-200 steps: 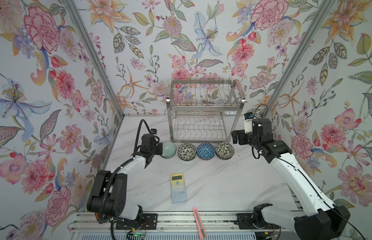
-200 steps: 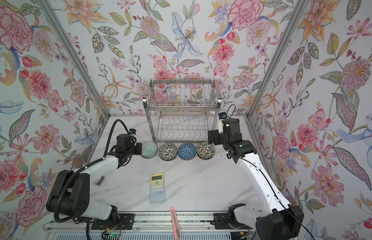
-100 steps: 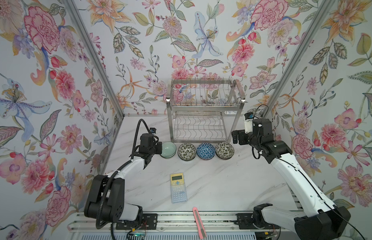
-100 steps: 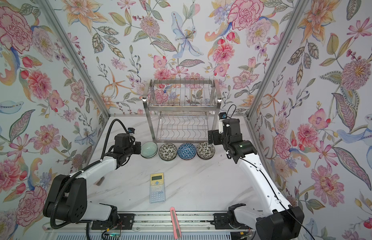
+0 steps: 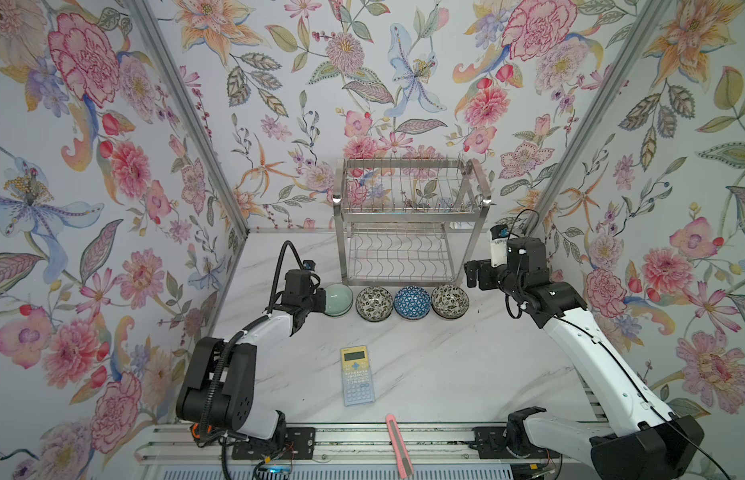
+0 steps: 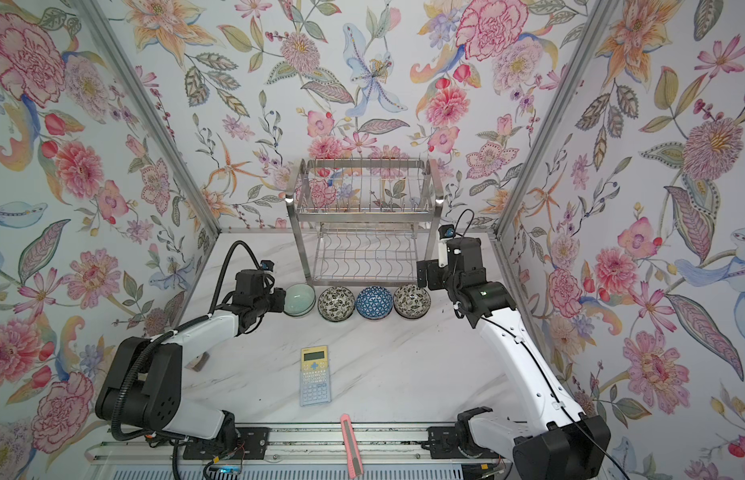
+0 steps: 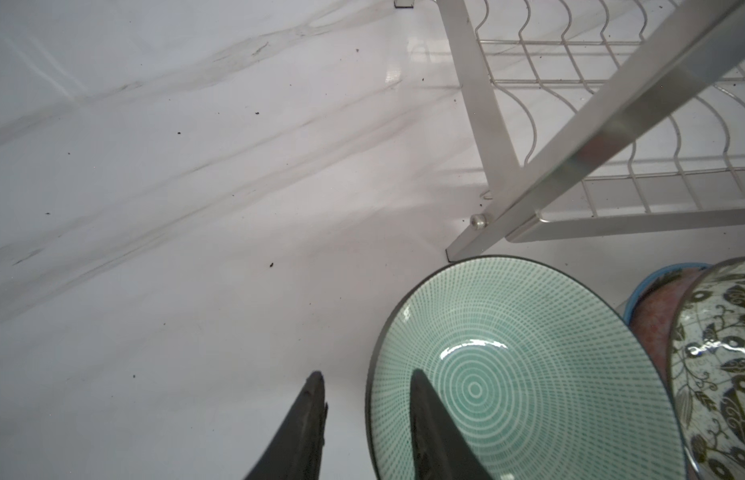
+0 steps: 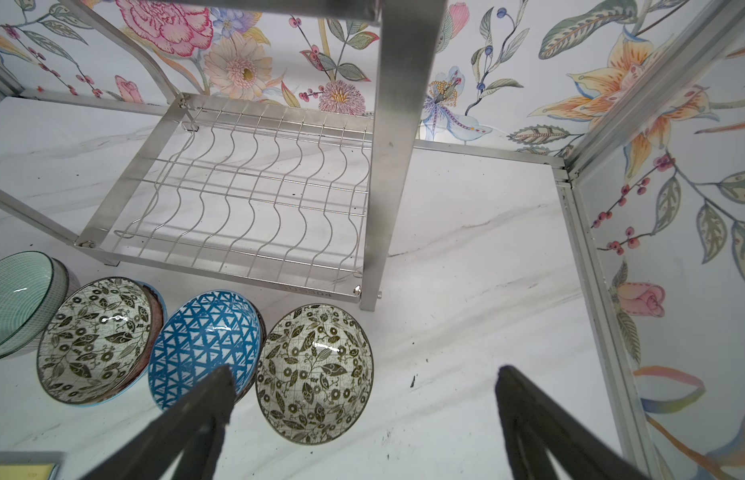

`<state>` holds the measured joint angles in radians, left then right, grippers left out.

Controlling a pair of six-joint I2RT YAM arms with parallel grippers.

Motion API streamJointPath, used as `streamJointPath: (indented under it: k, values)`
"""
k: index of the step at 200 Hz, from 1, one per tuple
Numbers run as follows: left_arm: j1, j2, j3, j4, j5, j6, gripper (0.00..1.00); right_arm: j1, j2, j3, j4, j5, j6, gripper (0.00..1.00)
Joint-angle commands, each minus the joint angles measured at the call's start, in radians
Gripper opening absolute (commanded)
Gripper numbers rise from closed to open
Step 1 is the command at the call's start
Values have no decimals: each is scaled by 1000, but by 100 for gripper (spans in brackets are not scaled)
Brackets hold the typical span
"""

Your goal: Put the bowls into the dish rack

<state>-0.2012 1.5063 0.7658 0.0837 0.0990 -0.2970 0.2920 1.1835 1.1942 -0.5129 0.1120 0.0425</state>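
Left gripper (image 7: 366, 374) fingers narrowly apart, straddling left rim of pale green ceramic bowl (image 7: 508, 374), not pinching. Right gripper (image 8: 362, 370) spread wide by rightmost black-and-white leaf-patterned bowl (image 8: 317, 374).

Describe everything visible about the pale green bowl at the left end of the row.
The pale green bowl is glossy ceramic, lined inside with fine white concentric rings under a thin dark rim. It sits open side up on the marble table, leftmost in the row, by a front leg of the dish rack and beside the black-and-white floral bowl. The left gripper straddles its rim, jaws slightly apart.
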Motion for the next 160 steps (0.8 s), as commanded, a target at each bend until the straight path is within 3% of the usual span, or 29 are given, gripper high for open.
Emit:
streamJointPath:
  k: [1, 94, 146, 160]
  values:
    - [6, 19, -14, 27, 13, -1, 32, 1, -16, -20, -2, -4, 13, 99]
    - [5, 48, -20, 56, 41, -11, 18, -1, -8, -19, -2, -4, 13, 99]
    - [6, 48, -16, 47, 42, -4, 0, -1, -2, -17, -2, -7, 13, 99]
    - [5, 48, -12, 42, 41, -1, 0, -2, 2, -15, -2, -7, 13, 99]
